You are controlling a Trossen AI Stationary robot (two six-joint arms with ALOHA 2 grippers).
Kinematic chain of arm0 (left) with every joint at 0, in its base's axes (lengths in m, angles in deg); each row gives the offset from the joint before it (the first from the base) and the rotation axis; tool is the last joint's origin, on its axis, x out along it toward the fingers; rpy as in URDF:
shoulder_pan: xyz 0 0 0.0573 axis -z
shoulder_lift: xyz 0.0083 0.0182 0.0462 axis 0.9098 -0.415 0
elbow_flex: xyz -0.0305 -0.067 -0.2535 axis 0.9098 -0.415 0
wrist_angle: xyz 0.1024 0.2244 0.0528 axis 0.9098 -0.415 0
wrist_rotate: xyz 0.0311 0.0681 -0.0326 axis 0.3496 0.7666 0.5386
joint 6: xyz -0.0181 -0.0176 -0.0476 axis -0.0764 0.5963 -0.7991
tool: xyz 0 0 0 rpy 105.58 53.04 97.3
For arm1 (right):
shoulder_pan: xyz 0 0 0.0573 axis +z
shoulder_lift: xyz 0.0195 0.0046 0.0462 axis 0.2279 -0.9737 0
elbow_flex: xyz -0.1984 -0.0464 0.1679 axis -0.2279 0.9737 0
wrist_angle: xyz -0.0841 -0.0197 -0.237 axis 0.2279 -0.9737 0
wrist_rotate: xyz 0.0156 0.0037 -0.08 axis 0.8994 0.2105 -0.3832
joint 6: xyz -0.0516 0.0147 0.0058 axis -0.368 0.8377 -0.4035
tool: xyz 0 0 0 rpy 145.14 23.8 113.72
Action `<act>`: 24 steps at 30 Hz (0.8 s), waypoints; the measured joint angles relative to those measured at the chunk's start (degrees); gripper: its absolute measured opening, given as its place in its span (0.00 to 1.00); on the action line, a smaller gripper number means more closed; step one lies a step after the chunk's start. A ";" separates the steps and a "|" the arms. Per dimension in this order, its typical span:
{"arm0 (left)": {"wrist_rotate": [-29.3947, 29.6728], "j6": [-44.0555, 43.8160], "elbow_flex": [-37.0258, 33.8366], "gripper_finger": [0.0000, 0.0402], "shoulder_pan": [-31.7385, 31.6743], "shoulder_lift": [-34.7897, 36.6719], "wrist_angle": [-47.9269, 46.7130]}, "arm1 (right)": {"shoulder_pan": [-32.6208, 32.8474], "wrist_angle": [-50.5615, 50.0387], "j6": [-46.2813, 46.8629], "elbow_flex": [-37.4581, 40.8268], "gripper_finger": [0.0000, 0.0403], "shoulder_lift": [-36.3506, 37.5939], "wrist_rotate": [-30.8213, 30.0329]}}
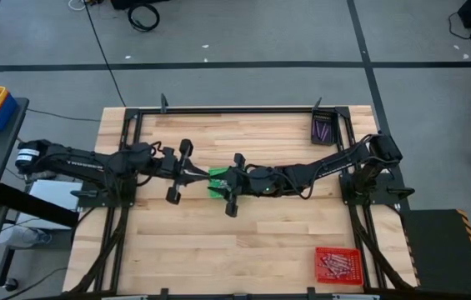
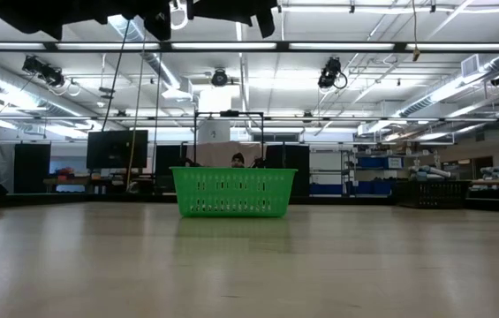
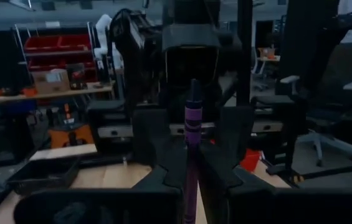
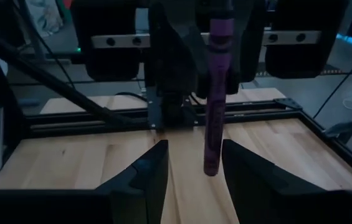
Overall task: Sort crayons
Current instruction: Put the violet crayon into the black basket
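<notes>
My left gripper point(image 1: 202, 176) is shut on a purple crayon point(image 3: 192, 124) above the green tray point(image 1: 216, 172) in the middle of the table. The crayon hangs upright by my right gripper point(image 1: 221, 181), which faces it from the table's right. My right gripper point(image 4: 194, 177) is open. Its two fingers stand on either side of the crayon's free end point(image 4: 210, 168) without touching it. The green tray stands on the table and also shows in the low view point(image 2: 233, 192). My left gripper pinches the purple crayon's upper part point(image 3: 190, 177) between its two fingers. The fingers come level from the table's left, and the crayon stands upright across them. The crayon is lifted clear, above the green tray.
A dark tray point(image 1: 323, 129) with purple crayons stands at the table's far right corner. A red tray point(image 1: 338, 265) with reddish crayons stands at the near right. Bare wood lies in front of and behind the arms.
</notes>
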 joint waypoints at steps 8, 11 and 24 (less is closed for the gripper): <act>0.24 1.08 0.00 0.08 2.10 0.00 2.40 | -1.02 1.30 2.68 0.00 0.38 -0.02 0.05; 0.37 1.06 0.00 0.08 2.21 0.00 2.91 | -1.20 1.98 3.43 0.00 0.35 -0.02 0.04; 1.95 0.79 0.09 0.08 2.08 -4.52 7.06 | -1.11 2.79 2.97 0.02 0.06 -0.04 0.32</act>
